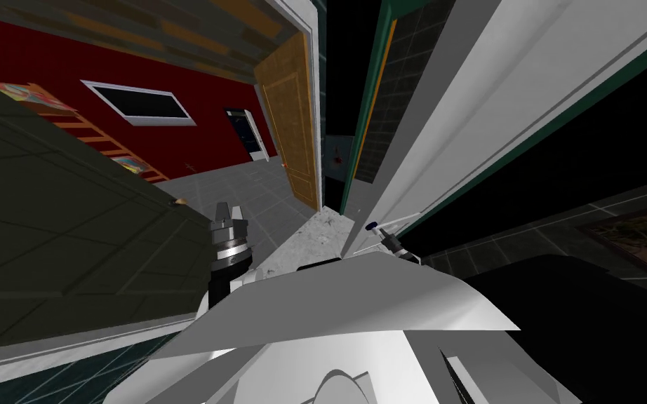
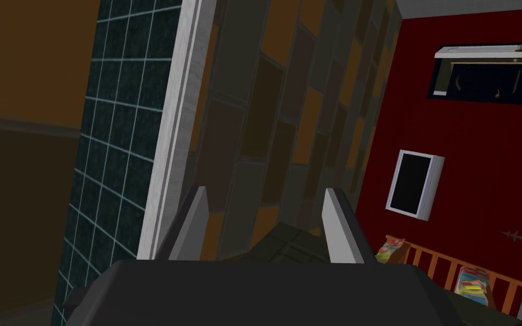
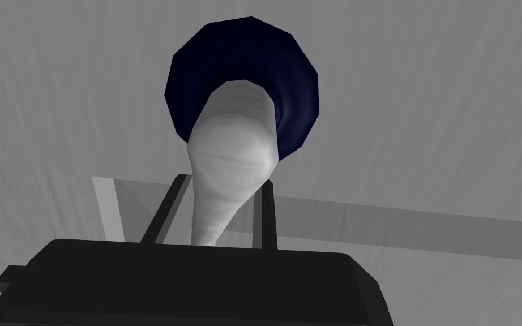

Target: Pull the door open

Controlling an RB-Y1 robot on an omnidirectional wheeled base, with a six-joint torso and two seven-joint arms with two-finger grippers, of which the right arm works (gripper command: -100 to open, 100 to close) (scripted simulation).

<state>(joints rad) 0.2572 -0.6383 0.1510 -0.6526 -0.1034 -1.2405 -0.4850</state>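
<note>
- Door [image 1: 455, 126]: plain pale grey panel, right in front of me, running off from 12 toward 2 o'clock in the head view. Its near edge sits just past my chest.
- Handle [image 3: 229, 164]: whitish lever on a dark blue round base [image 3: 243, 62], mounted on the door face at about 1 o'clock, close in.
- Right gripper [image 3: 222, 181]: blades drawn in on the lever, one on each side, so it looks clamped on the handle partway along, below the base.
- Left gripper [image 2: 266, 192]: blades apart and holding nothing. It is parked at about 11 o'clock, well away from the door.
- Handling guess: the door is a rigid hinged slab, probably heavy, and will swing on an arc rather than come straight at me. The pull has to follow that arc.
- The lever looks stiff, smooth and rounded, and it tapers toward the free end. My guess is the thin blades could slide off that way under load.
- Best hold, I think: squarely across the lever, closer to the base than the tip, with firm squeeze.
- Nothing fragile here. The main risk I see is losing grip or twisting the wrist as the panel turns.
</note>
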